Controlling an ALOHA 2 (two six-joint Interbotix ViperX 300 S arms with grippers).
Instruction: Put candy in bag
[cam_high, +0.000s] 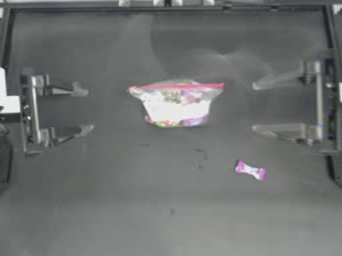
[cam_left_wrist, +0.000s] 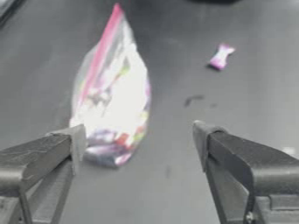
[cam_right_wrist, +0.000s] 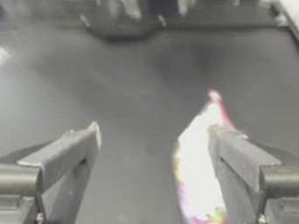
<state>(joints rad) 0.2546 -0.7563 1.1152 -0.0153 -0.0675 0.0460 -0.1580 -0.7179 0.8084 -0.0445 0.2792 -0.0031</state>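
While nothing had yet been gripped, the table (cam_high: 100, 210) lay dark and mostly bare, serving as the working floor between two arms drawn back to its sides. Next in size, the bag (cam_high: 176, 103) sat a little above the middle of the top view, its pink mouth strip (cam_high: 177, 87) on the far edge and its sweet-filled belly toward the near side; that spot put it roughly between both arms, likely so either could hold it while the other loaded it. From the left wrist view the bag (cam_left_wrist: 111, 100) lay just ahead of the jaws, and from the right wrist view it showed beside one jaw (cam_right_wrist: 196, 175). The left gripper (cam_high: 83, 110) waited at the left side with its jaws spread wide and empty, facing the bag. The right gripper (cam_high: 256, 107) waited opposite at the right side, jaws likewise parted and holding nothing, which suited a start pose before any reach. Smallest, the candy (cam_high: 250, 170) rested loose on the table, well apart from the bag and nearer the right arm's side, so the right arm seemed better placed to fetch it; it also showed beyond the bag in the left wrist view (cam_left_wrist: 220, 56).
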